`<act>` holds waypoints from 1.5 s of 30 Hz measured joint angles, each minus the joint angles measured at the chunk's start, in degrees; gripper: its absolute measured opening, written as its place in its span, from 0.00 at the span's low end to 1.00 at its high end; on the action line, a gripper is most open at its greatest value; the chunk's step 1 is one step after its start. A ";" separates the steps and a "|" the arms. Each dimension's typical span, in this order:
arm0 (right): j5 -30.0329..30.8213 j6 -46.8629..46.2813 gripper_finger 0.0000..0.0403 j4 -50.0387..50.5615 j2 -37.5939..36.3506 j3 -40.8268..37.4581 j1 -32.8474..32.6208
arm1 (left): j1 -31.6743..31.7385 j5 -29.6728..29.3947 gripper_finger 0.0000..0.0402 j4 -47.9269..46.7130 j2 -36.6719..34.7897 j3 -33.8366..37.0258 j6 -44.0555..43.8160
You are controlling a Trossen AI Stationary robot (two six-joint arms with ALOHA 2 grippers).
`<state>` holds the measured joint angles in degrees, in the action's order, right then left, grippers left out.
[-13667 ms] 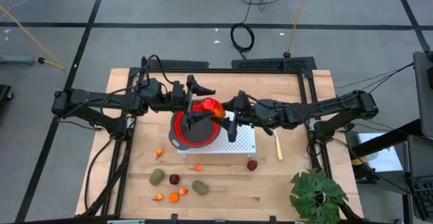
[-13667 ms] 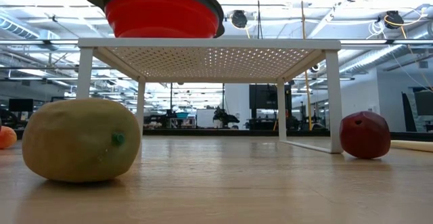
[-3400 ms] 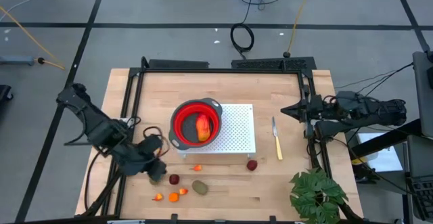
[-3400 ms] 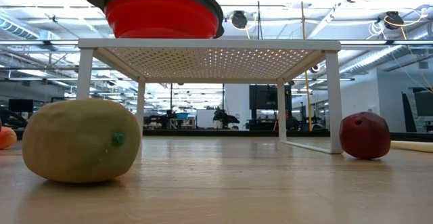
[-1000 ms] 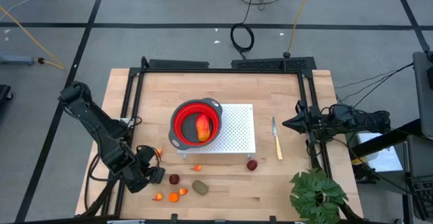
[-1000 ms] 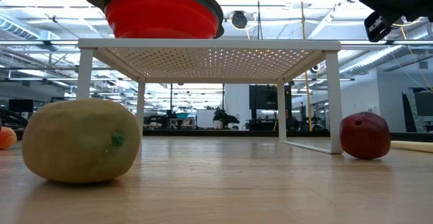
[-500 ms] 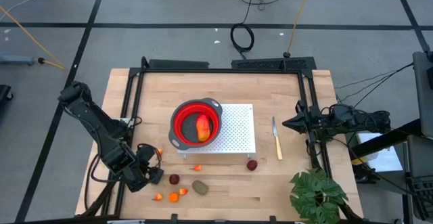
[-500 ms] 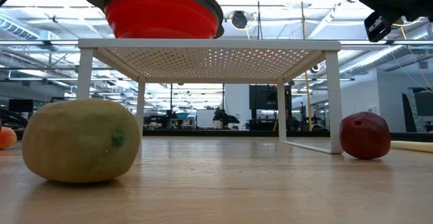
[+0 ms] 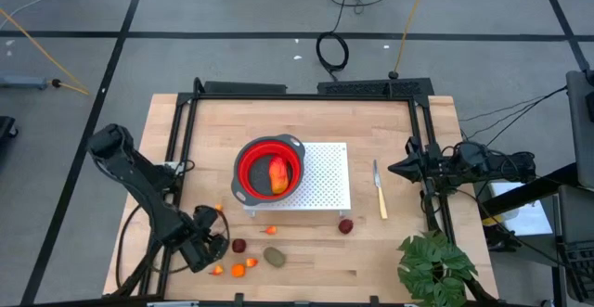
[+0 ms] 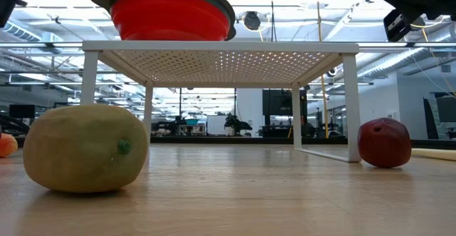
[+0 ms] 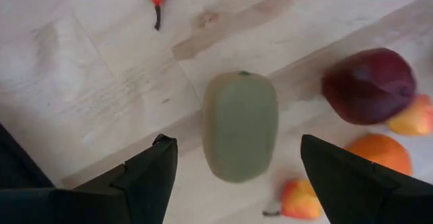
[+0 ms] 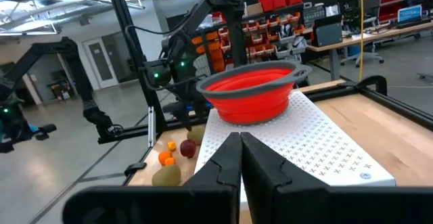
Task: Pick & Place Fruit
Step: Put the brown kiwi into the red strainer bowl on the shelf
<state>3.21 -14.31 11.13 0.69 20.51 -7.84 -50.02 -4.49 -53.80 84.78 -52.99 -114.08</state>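
Observation:
My left gripper (image 9: 213,240) hovers open over one olive-brown oval (image 11: 240,124) near the table's near left. Its fingers (image 11: 149,173) stand on either side of the oval, pointing down, and touch nothing. The oval lies on the table. Beside it are a dark red ball (image 11: 369,85) and tiny orange bits (image 11: 379,153). A second olive oval (image 9: 274,255) and a second red ball (image 9: 345,225) lie on the table. The mango-like piece (image 9: 277,174) lies in the red bowl (image 9: 247,179). My right gripper (image 9: 394,170) waits shut at the table's right edge.
The red bowl stands on a white perforated rack (image 9: 325,177) at the table's middle. A yellow-handled knife (image 9: 379,188) lies to the right of the rack. A green plant (image 9: 432,265) stands at the near right corner. More orange bits (image 9: 270,230) lie in front of the rack.
My left arm has moved far down and across from above the red bowl, with its gripper now over the olive oval. The fruit has not moved.

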 joint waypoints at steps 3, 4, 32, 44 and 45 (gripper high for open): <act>0.02 -0.01 0.00 0.03 0.00 0.00 0.00 | 0.11 0.03 0.78 0.14 1.96 0.00 -0.05; 0.01 -0.01 0.00 0.01 0.00 0.00 0.00 | 0.11 0.04 0.78 0.25 2.56 0.00 -0.05; 0.02 0.01 0.00 0.05 0.02 0.00 0.00 | 0.61 4.68 0.51 4.29 10.31 0.00 1.18; -0.03 0.00 0.00 0.05 0.02 0.00 0.00 | 0.37 4.22 0.45 4.22 3.96 0.00 1.13; -0.03 0.01 0.00 0.05 0.01 0.00 0.00 | 0.37 3.90 0.46 4.22 2.86 0.00 1.12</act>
<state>3.18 -14.31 11.18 0.71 20.51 -7.84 -49.65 -0.60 -49.58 87.64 -52.99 -112.96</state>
